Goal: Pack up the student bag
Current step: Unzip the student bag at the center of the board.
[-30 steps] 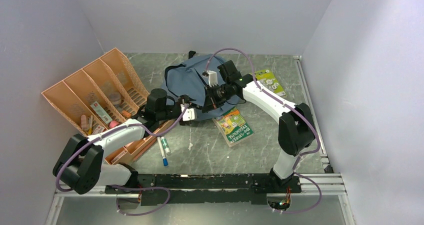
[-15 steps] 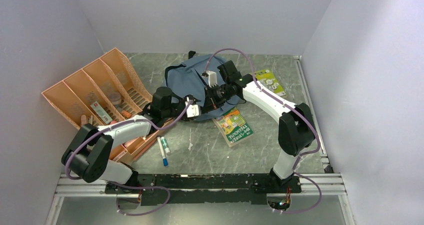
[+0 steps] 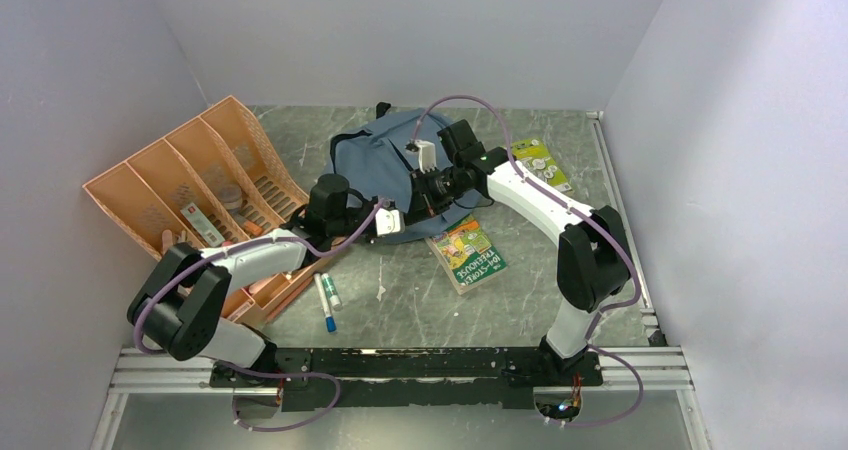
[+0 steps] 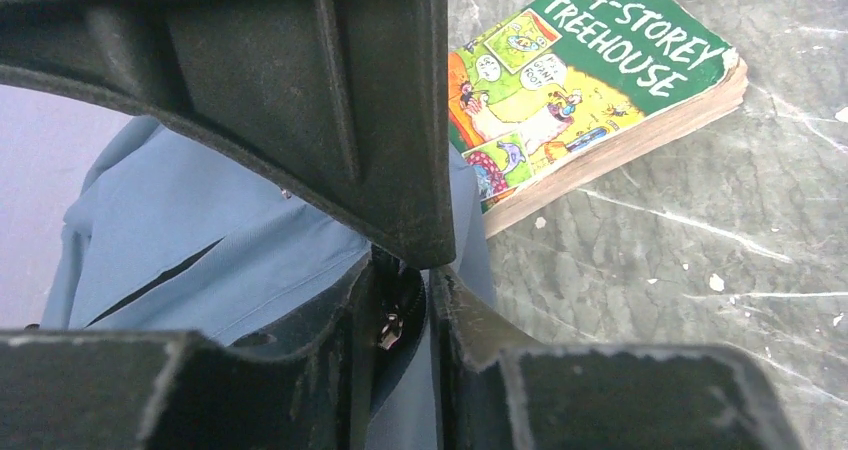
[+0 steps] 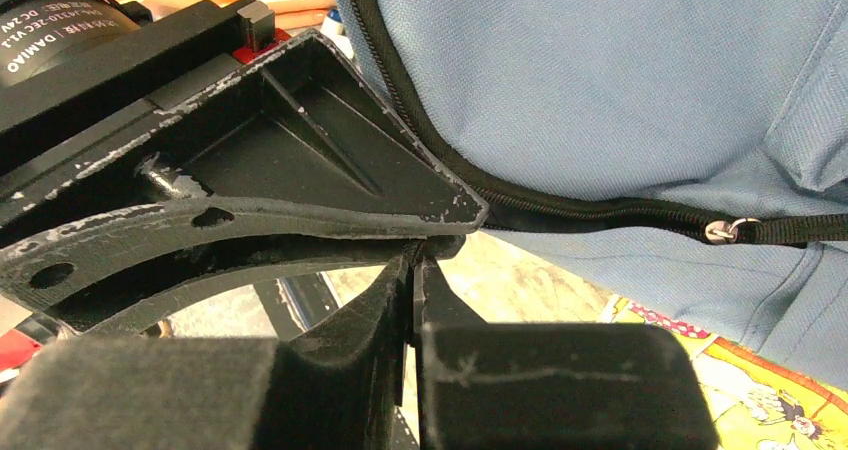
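1. Because the student bag (image 3: 365,160) is soft grey-blue cloth, I expect it to sag and fold rather than lift as one piece. It lies slumped at the middle-back of the table (image 3: 420,310), between the orange tray (image 3: 150,185) and the paperback (image 3: 467,252), and its near edge touches the book.
2. The left gripper (image 4: 400,290) has its jaws narrowed to a slit around the black zipper trim at the bag's near edge. The metal zipper pull (image 4: 389,330) sits in the gap, so I read this as a pinch on the trim.
3. The right gripper (image 5: 415,260) has its jaws together, tips right by the zipper line. I cannot tell whether any cloth is caught between them.
4. The bag looks light and limp. I judge the stitched trim and straps the firmest places to hold, since plain fabric would bunch and slip. One grip should anchor the edge while the other works the zipper.
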Robot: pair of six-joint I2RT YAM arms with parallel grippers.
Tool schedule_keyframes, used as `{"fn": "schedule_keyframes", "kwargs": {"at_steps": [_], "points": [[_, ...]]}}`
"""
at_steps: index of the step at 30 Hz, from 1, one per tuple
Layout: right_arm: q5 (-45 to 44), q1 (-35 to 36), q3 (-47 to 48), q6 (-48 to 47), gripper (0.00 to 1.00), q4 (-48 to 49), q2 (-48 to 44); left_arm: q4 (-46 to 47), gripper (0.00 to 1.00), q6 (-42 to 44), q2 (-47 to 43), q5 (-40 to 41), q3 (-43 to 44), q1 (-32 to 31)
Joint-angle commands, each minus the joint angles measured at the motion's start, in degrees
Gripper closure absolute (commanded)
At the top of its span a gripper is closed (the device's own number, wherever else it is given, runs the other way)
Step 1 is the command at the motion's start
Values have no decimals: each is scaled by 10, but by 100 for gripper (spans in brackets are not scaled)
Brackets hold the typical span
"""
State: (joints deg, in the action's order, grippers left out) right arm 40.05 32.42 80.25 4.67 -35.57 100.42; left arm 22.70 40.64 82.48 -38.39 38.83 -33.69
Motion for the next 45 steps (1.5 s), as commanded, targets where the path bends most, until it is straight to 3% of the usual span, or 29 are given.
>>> {"fn": "schedule_keyframes", "kwargs": {"at_steps": [1,5,8,15,18,25,34,39,45], "points": [[8,4,0,-6,89,-17,2,33,77,-8,3,-45,34,-10],[-19,5,-9,3,67,-5,-18,19,94,-13,7,-31,44,-10],[-56,4,-29,20,51,25,-49,28,95,-32,8,-10,41,-10],[-178,3,-163,84,43,216,-174,138,95,-152,-6,66,-2,-10],[-226,2,-251,121,42,324,-224,196,95,-223,-15,102,-23,-10],[-218,3,-364,113,43,547,-244,262,95,-345,-36,149,-39,-10],[-248,37,-433,-18,49,777,-226,243,95,-355,-57,133,-41,-10],[-203,51,-417,-129,49,780,-195,244,95,-353,-63,125,-48,-10],[-155,56,-413,-196,49,752,-181,236,95,-345,-71,134,-52,-10]]}}
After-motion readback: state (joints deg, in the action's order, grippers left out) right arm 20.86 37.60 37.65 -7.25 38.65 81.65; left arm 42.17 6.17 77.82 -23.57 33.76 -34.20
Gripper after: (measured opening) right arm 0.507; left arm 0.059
